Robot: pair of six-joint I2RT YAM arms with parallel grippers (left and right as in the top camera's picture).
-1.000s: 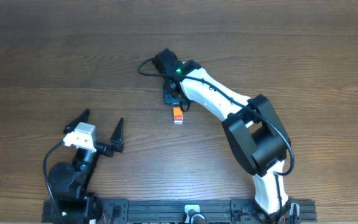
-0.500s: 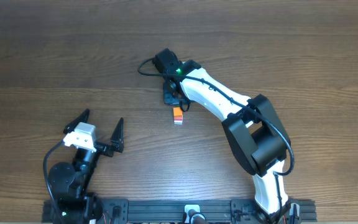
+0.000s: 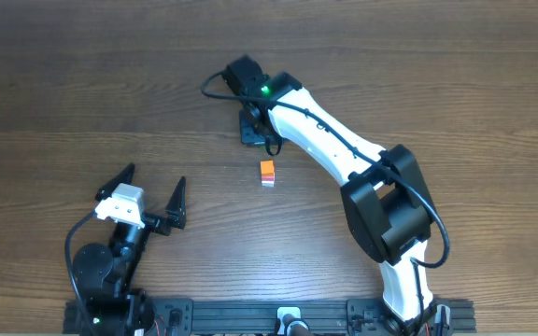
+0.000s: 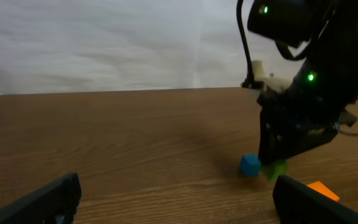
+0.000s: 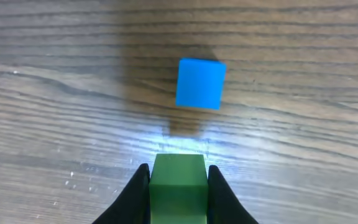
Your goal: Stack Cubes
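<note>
My right gripper (image 3: 251, 133) is past the table's middle, shut on a green cube (image 5: 179, 194) that sits between its fingers (image 5: 138, 186). A blue cube (image 5: 201, 83) lies on the wood just beyond the green one, apart from it. In the left wrist view the green cube (image 4: 276, 169) hangs low beside the blue cube (image 4: 249, 165) under the right gripper (image 4: 291, 140). An orange cube (image 3: 267, 172) rests on top of a pink and a white cube nearer the arm bases, and its corner shows in the left wrist view (image 4: 323, 190). My left gripper (image 3: 153, 179) stands open and holds nothing, at the near left.
The wooden table (image 3: 82, 84) is bare around the cubes. The right arm's white links (image 3: 330, 149) stretch diagonally from its base at the near right. A black cable (image 3: 215, 86) loops beside the right wrist.
The right gripper has moved away from the orange cube, farther up the top view, so the orange cube now stands fully uncovered. The left arm has not moved.
</note>
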